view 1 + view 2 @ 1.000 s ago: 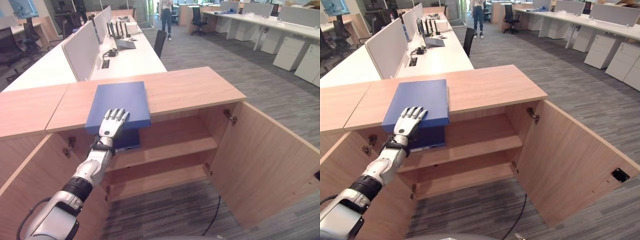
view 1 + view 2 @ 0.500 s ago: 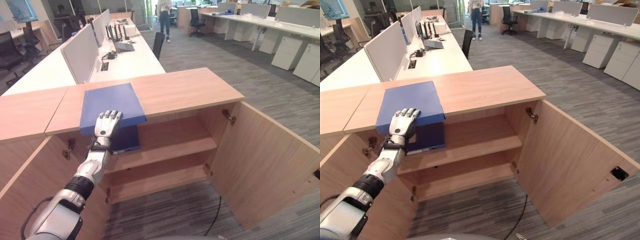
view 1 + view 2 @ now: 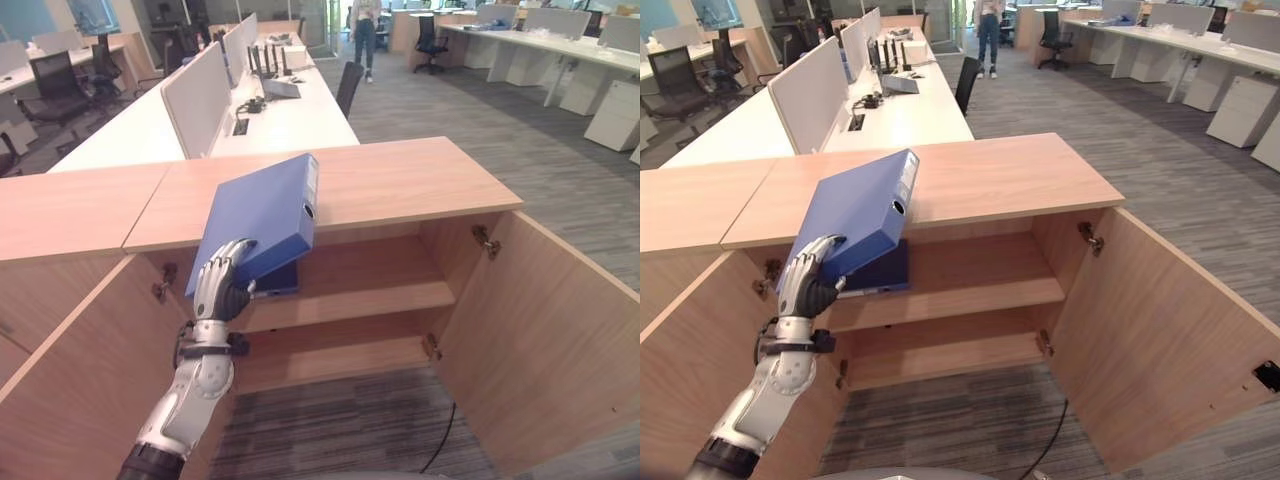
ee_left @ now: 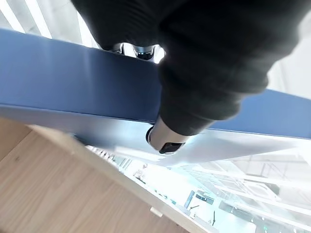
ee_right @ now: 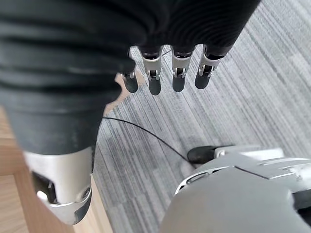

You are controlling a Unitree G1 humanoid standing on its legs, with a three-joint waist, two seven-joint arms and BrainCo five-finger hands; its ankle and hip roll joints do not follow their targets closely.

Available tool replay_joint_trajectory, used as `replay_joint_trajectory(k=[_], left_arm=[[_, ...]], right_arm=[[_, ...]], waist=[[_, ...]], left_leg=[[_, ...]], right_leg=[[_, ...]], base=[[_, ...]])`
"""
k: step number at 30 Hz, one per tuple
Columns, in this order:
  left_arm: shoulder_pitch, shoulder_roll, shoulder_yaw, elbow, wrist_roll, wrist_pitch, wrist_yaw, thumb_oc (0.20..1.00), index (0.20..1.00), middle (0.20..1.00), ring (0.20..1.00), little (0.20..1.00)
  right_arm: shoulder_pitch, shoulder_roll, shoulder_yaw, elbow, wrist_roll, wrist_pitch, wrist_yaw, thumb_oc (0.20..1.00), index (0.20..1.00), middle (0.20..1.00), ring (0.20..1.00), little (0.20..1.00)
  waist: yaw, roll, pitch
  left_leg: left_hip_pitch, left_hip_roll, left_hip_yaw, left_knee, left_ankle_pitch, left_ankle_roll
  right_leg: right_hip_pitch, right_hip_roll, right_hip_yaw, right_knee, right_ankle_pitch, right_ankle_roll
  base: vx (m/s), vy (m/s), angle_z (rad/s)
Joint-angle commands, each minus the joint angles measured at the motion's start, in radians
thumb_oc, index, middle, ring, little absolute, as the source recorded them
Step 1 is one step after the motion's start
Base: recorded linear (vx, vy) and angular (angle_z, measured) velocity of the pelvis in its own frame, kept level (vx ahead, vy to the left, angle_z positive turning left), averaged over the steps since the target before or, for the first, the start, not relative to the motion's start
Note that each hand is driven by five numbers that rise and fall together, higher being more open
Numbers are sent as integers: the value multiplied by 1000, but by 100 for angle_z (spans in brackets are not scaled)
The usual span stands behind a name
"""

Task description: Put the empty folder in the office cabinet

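The left hand point(image 3: 222, 288) is now tilting the blue folder point(image 3: 262, 214) up off the cabinet top point(image 3: 400, 180) w/ fingers and thumb clamped on its lower edge, spine side raised, vs. 1 s ago when it was lying flat under straight fingers. So the lift is happening, and next it's probably going down toward the upper shelf point(image 3: 350, 295), where another dark-blue folder point(image 3: 880, 274) is lying. Right hand point(image 5: 165, 73) is hanging over the carpet w/ fingers apart, holding nothing.

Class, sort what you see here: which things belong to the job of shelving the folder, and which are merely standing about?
Part of the job:
blue folder
left hand gripping it
open cabinet
upper shelf

Standing about:
white desks
desk screens
office chair
right hand
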Motion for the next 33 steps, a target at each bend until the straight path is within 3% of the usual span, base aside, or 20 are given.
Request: replay_joint_trajectory(k=[1,5,10,14,18,19,33], left_arm=[[53,-5,-40,85,-153,17,-147,200,200,200,200,200],[92,16,16,-21,-214,-5,-168,200,200,200,200,200],[111,-3,38,-204,-436,-44,-235,200,200,200,200,200],[100,-15,17,-281,-625,-53,-280,200,200,200,200,200],[92,-16,22,-294,-694,-49,-296,200,200,200,200,200],[78,-17,36,-325,-765,-50,-318,200,200,200,200,200],[57,-12,30,-353,-857,-32,-382,200,200,200,200,200]], right_arm=[[-82,40,-26,62,35,-11,3,1000,1000,1000,1000,1000],[-80,39,-28,65,31,-10,10,1000,1000,1000,1000,1000],[-94,38,-23,65,25,-13,17,1000,1000,1000,1000,1000],[-104,37,-7,58,30,-12,26,1000,1000,1000,1000,1000],[-101,38,-2,51,29,-11,33,1000,1000,1000,1000,1000],[-99,36,0,49,20,-9,40,1000,1000,1000,1000,1000],[-101,35,6,49,2,-5,65,1000,1000,1000,1000,1000]], waist=[[-10,-69,69],[0,-68,74],[12,-64,79],[17,-63,84],[18,-62,86],[19,-60,86],[20,-59,86]], left_leg=[[58,-25,-38,13,-133,8],[53,-27,-47,13,-130,7],[46,-28,-62,13,-124,5],[45,-27,-68,13,-123,4],[47,-27,-69,13,-123,4],[50,-26,-68,13,-124,3],[53,-25,-67,13,-127,2]], right_leg=[[1,-13,-42,7,-10,48],[2,-12,-52,7,-12,47],[3,-11,-65,7,-13,45],[4,-11,-71,7,-14,45],[8,-10,-70,7,-16,45],[11,-11,-70,7,-18,44],[14,-12,-70,7,-20,44]], base=[[-9,-8,11],[-9,-6,10],[-13,-9,9],[-25,-16,6],[-6,-3,1],[0,0,0],[0,0,0]])
